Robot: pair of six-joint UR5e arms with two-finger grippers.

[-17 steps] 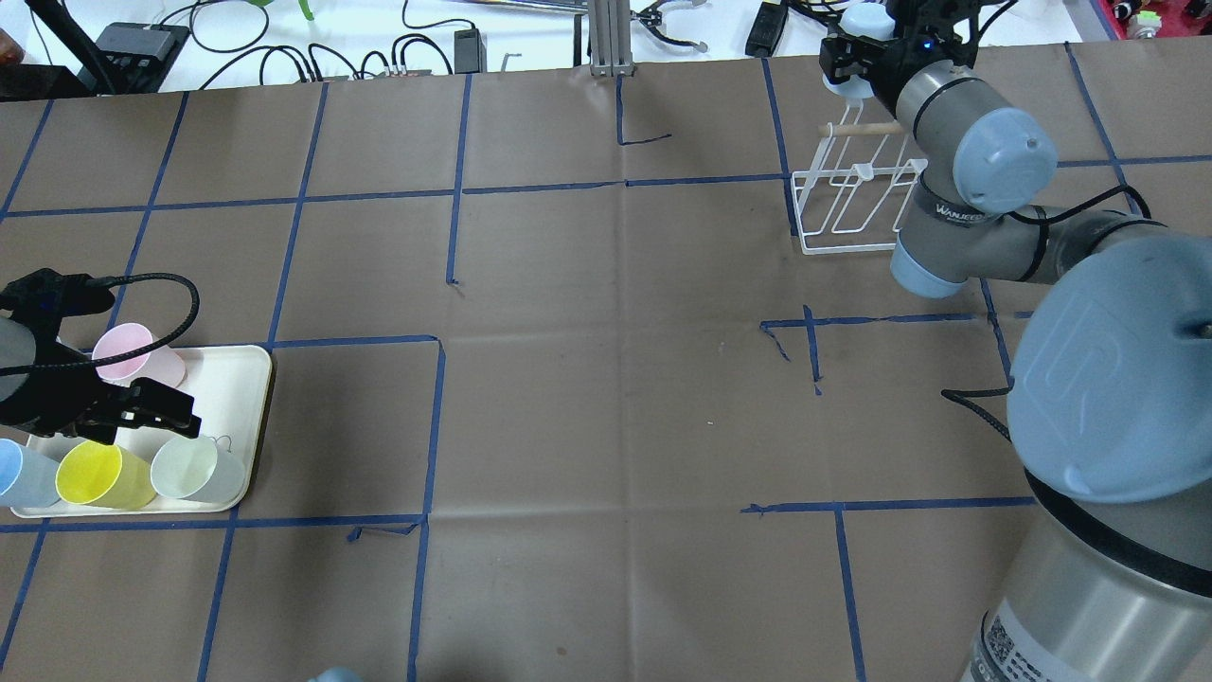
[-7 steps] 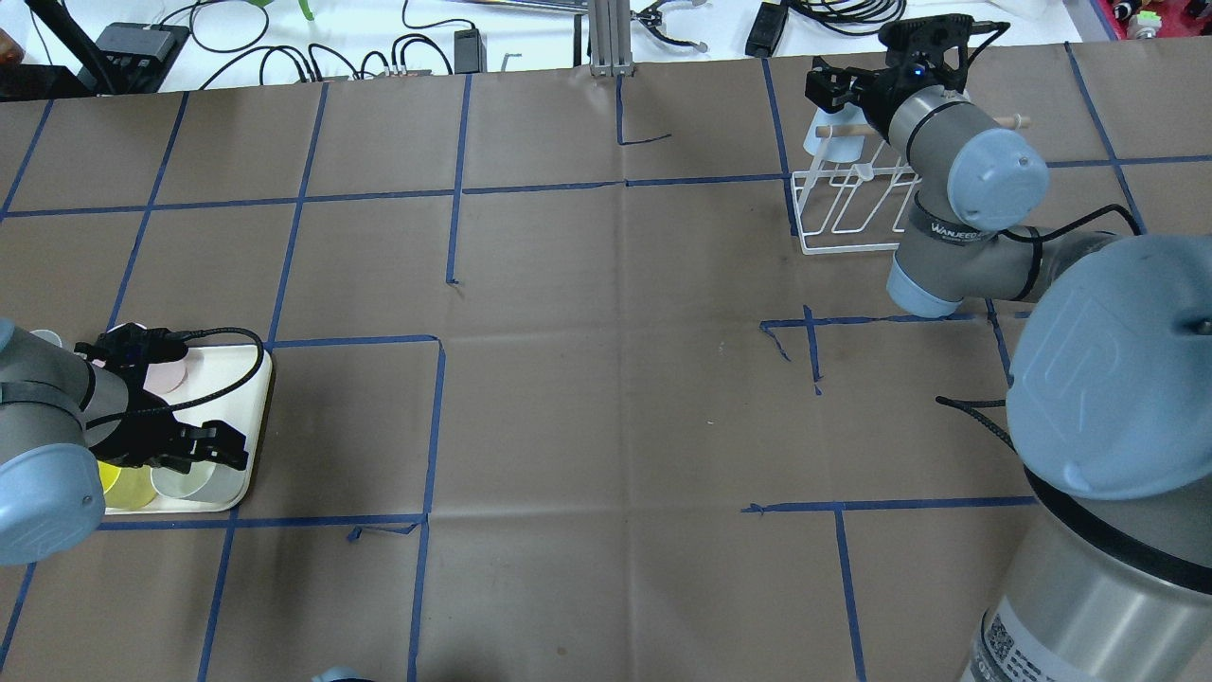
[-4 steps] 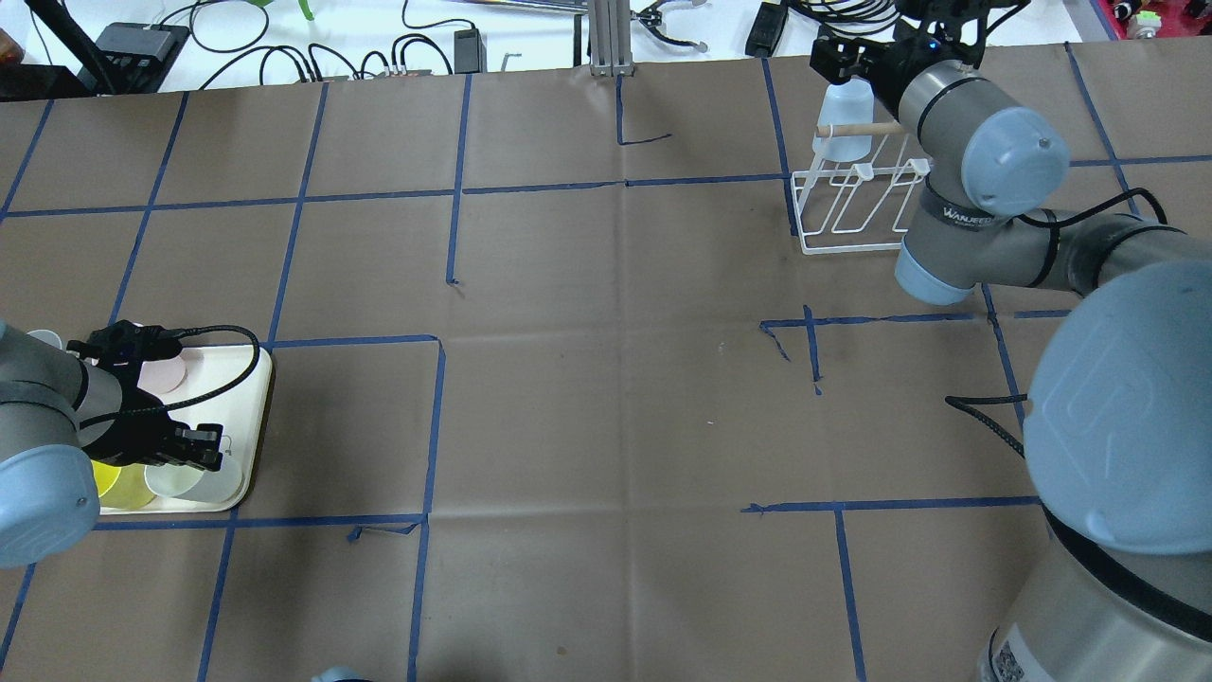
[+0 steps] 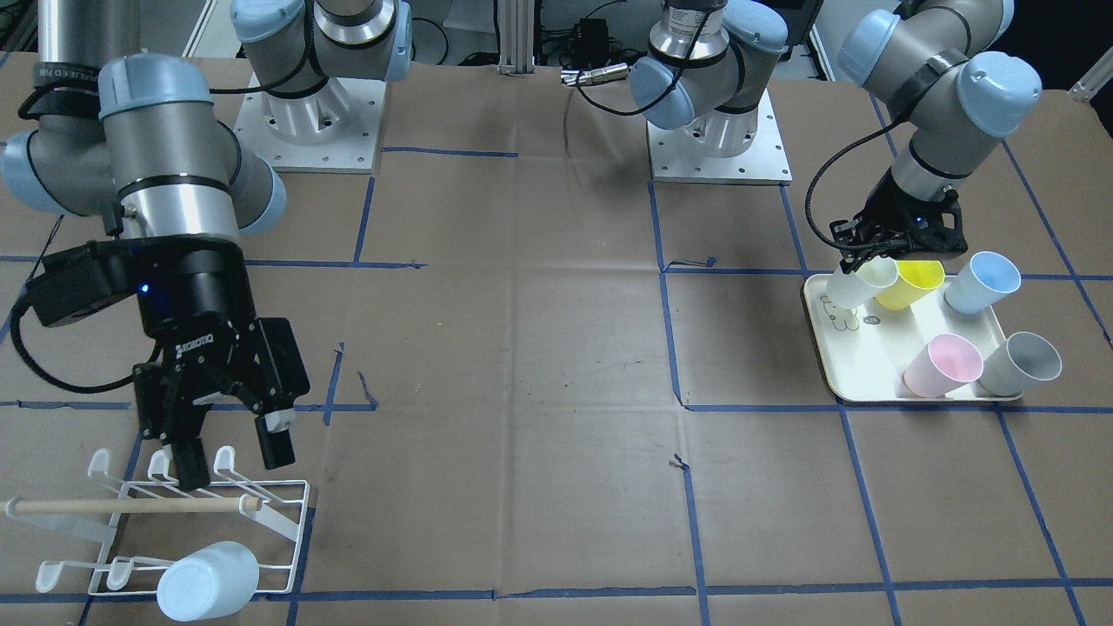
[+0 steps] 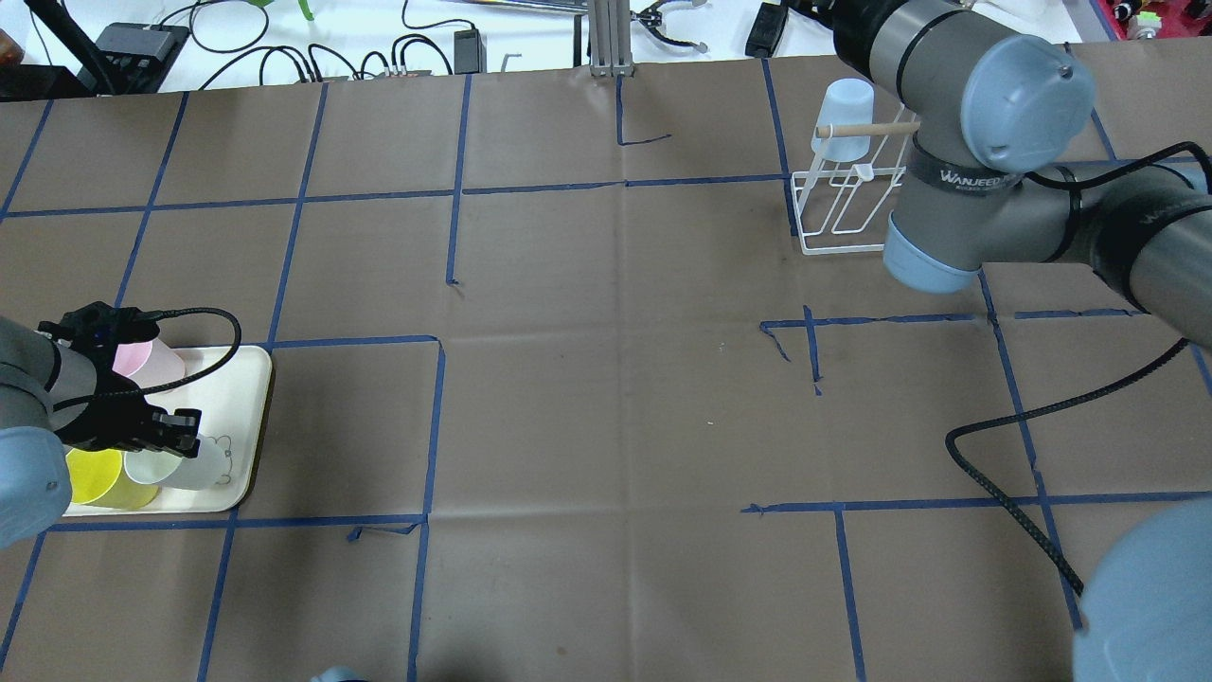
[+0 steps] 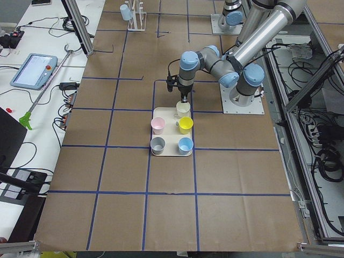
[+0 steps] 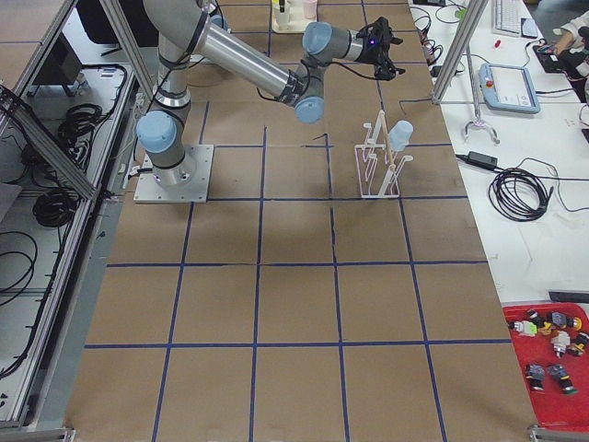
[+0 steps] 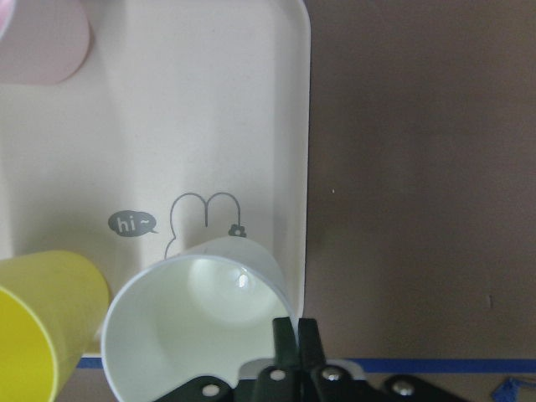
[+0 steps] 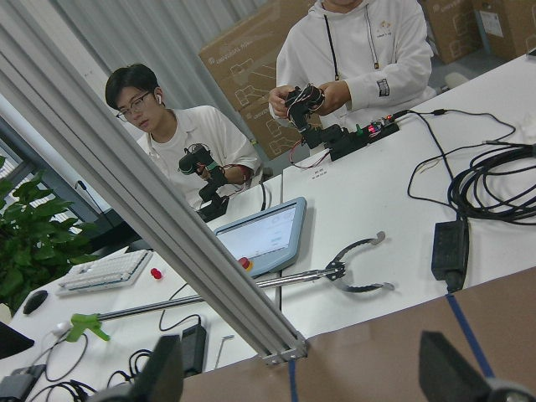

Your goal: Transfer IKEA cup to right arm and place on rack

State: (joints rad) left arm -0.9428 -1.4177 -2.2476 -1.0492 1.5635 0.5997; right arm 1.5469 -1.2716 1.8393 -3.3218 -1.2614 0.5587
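Observation:
My left gripper (image 4: 859, 261) is shut on the rim of a white cup (image 4: 863, 283) that tilts at the near corner of the cream tray (image 4: 848, 374). The left wrist view shows the fingers (image 8: 295, 335) pinched on the cup's rim (image 8: 193, 327). In the overhead view the gripper (image 5: 180, 431) holds the cup (image 5: 180, 466) over the tray (image 5: 241, 388). My right gripper (image 4: 233, 456) is open and empty just above the white wire rack (image 4: 291, 522). A light-blue cup (image 4: 209, 578) hangs upturned on the rack's outer prongs and also shows in the overhead view (image 5: 846, 118).
Yellow (image 4: 909, 283), blue (image 4: 978, 283), pink (image 4: 941, 365) and grey (image 4: 1022, 365) cups lie on the tray. The rack (image 5: 833, 218) has a wooden dowel (image 4: 130, 506) across it. Cables and tools lie beyond the table's far edge; operators show in the right wrist view.
My right gripper let go of the light-blue cup on the rack and drew back and up, out of the overhead view. My left gripper came down and shut on the white cup's rim.

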